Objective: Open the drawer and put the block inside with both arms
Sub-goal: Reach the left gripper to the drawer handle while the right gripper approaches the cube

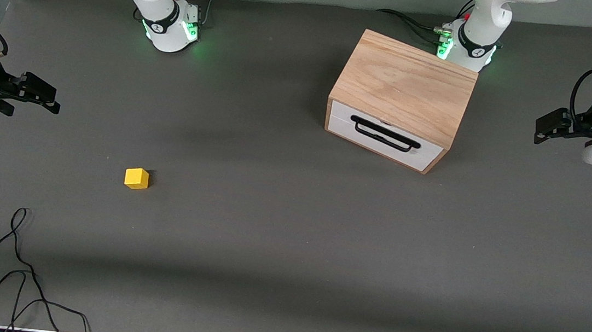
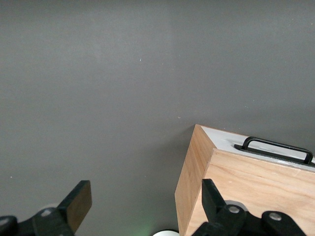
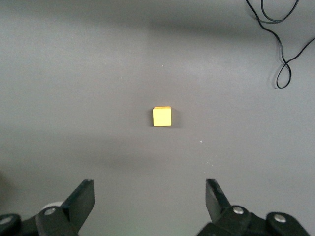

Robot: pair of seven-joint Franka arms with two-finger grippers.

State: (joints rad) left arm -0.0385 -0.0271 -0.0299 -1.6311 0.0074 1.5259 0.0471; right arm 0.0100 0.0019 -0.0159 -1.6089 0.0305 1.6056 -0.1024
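Observation:
The wooden box (image 1: 406, 87) stands near the left arm's base, its drawer (image 1: 387, 137) shut, white front and black handle (image 1: 384, 134) facing the front camera. The yellow block (image 1: 137, 178) lies on the grey table toward the right arm's end. My left gripper (image 1: 540, 131) is open and empty, up in the air at the left arm's end, beside the box. Its wrist view shows the box (image 2: 246, 191), the handle (image 2: 275, 147) and the open gripper (image 2: 146, 196). My right gripper (image 1: 50, 97) is open and empty, high at the right arm's end. The block (image 3: 162, 116) shows ahead of it (image 3: 149, 194).
A loose black cable (image 1: 15, 268) lies on the table near the front camera at the right arm's end; it also shows in the right wrist view (image 3: 280, 49). The two arm bases (image 1: 170, 26) (image 1: 468, 46) stand along the table's edge farthest from the front camera.

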